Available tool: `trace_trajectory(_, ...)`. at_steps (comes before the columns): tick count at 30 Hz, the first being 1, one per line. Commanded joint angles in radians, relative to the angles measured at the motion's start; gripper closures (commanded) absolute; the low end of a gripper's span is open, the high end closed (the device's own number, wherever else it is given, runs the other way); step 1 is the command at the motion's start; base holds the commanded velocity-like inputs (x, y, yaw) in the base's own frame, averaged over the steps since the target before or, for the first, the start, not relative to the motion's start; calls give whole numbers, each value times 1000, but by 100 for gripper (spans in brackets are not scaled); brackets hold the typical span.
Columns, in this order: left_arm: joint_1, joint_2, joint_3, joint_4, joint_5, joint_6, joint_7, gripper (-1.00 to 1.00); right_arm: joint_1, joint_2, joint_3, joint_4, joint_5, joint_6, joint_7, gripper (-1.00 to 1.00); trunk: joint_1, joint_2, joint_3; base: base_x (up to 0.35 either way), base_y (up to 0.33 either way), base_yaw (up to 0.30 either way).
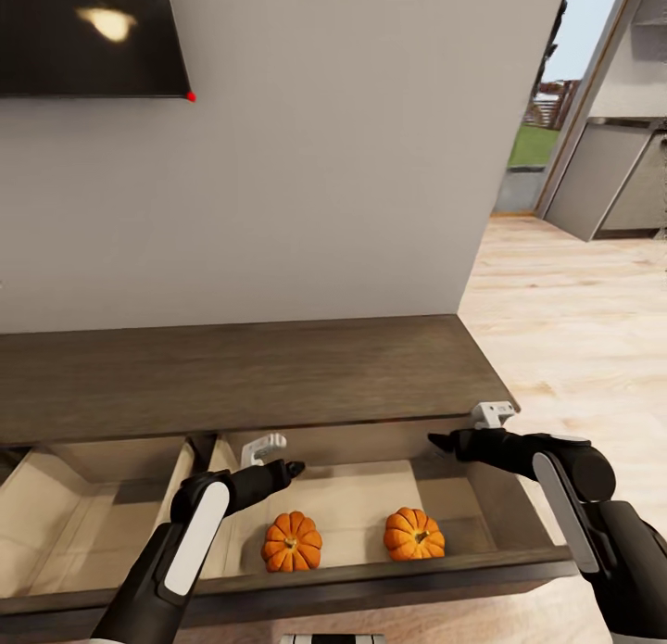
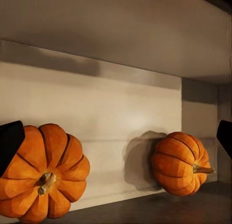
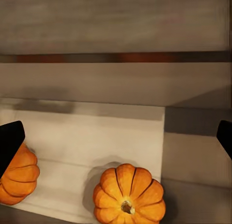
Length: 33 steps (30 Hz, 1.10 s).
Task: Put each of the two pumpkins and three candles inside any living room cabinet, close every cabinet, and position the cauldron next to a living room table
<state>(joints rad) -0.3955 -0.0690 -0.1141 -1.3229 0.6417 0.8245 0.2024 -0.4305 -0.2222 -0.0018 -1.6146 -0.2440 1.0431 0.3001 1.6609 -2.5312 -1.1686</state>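
Pumpkins, two, orange, ribbed, with short brown stems: both lie on the pale beige floor of an open drawer (image 1: pixel 519 519) of the cabinet (image 1: pixel 241 375). The left pumpkin (image 1: pixel 292 541) sits near the drawer's front edge; the right pumpkin (image 1: pixel 414 534) lies beside it, apart, not touching.

Cabinet: long, low, dark-brown wood unit against a light grey wall (image 1: pixel 343 162). Its top is a flat plank surface. A second drawer (image 1: pixel 56 514) to the left also stands open, showing a pale interior; a wood divider separates the two.

Left gripper (image 1: pixel 295 466): black, on a black arm with a white stripe, held over the left end of the pumpkin drawer, just under the cabinet top. From its wrist camera the fingertips (image 2: pixel 10 141) sit wide apart at the frame edges, released, nothing between them; the nearer pumpkin (image 2: pixel 44 173) and the farther pumpkin (image 2: pixel 181 163) lie beyond.

Right gripper (image 1: pixel 435 440): black, held over the right end of the same drawer, near the cabinet's corner. Fingertips (image 3: pixel 10 144) likewise spread, released, grasping nothing; one pumpkin (image 3: pixel 128 194) lies centred beyond, the other (image 3: pixel 18 174) partly behind the finger.

Surroundings: dark wall-mounted screen (image 1: pixel 88 32) upper left; light wood floor (image 1: pixel 574 329) to the right, leading to a doorway.
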Motion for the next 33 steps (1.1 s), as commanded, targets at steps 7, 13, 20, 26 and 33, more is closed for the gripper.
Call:
trace_trajectory(7,0,-3,0,-2,10,2,10,-100,-1,0,-6,-1,2,4,7,-100,-3,1,26,0,0,0)
trace_trajectory(13,0,-4,0,-2,10,1,11,-100,-1,1,-6,-1,2,4,8,-100,-6,3,50,0,0,0)
trace_trajectory(20,0,-6,1,-2,11,2,11,-100,-1,1,-6,-1,2,4,8,-100,-9,4,77,0,0,0)
trace_trajectory(26,0,-7,-1,-2,10,8,12,-100,-1,1,-6,-1,2,4,8,-100,-12,6,100,0,0,0)
trace_trajectory(33,0,-8,-1,-2,9,5,12,-100,-1,1,-6,-1,2,4,8,-100,-15,7,127,0,0,0)
